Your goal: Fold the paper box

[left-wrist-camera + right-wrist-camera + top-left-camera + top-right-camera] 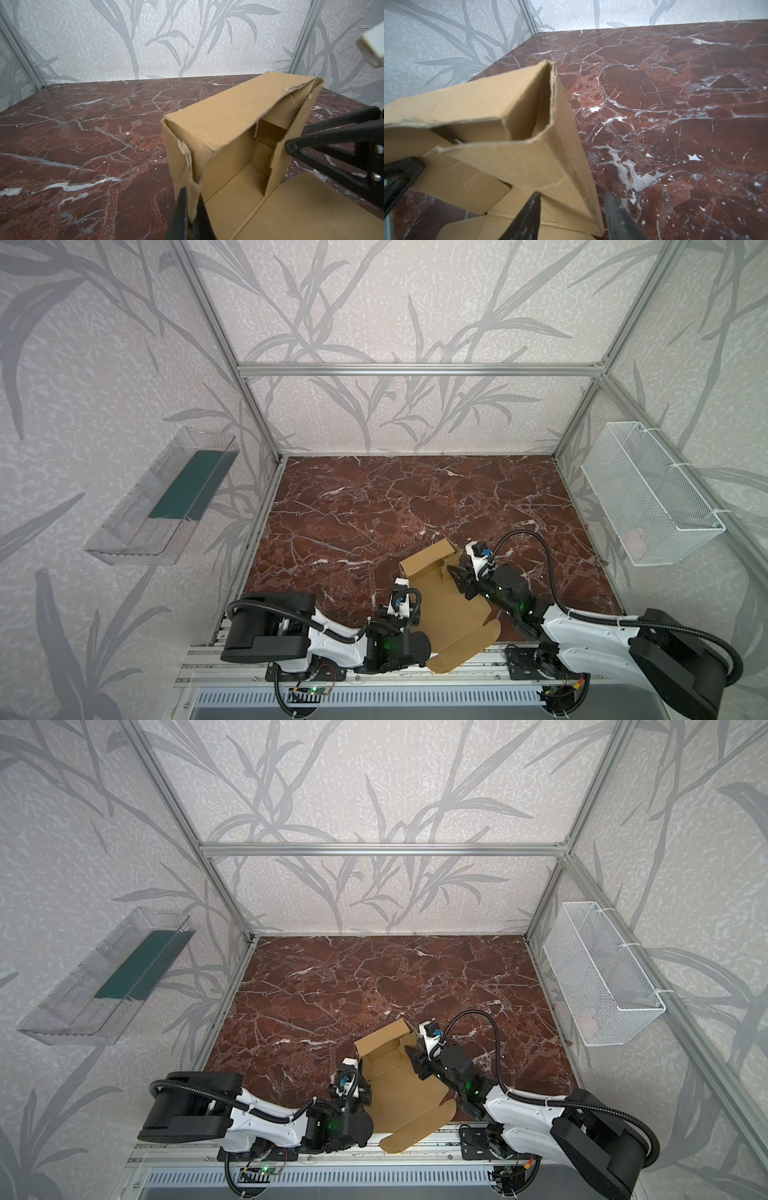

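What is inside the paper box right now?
Only bare cardboard shows inside the paper box: its floor and tucked corner flaps. No loose item visible. The folded-over far wall hides the strip beneath it.

Both top views look steeply down over the whole tabletop (353,510), paper box (444,605) at lower centre; the wrist views sit low and close beside that box, facing the back wall (187,41).
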You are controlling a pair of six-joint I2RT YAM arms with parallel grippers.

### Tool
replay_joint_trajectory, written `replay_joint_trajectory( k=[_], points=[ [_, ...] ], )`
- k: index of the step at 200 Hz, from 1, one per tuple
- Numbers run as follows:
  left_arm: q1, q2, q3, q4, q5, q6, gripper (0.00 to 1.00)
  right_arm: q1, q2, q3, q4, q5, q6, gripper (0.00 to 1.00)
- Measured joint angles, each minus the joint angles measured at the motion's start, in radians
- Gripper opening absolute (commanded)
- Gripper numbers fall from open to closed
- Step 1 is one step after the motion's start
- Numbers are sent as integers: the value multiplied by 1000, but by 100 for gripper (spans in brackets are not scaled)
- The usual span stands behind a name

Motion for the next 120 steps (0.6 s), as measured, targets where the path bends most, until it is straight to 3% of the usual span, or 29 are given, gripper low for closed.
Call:
replay_joint_trajectory(
  k=[120],
  points=[
    [9,-10,10,-13,22,42,0,-34,119,-21,206,-142,44,37]
  ],
)
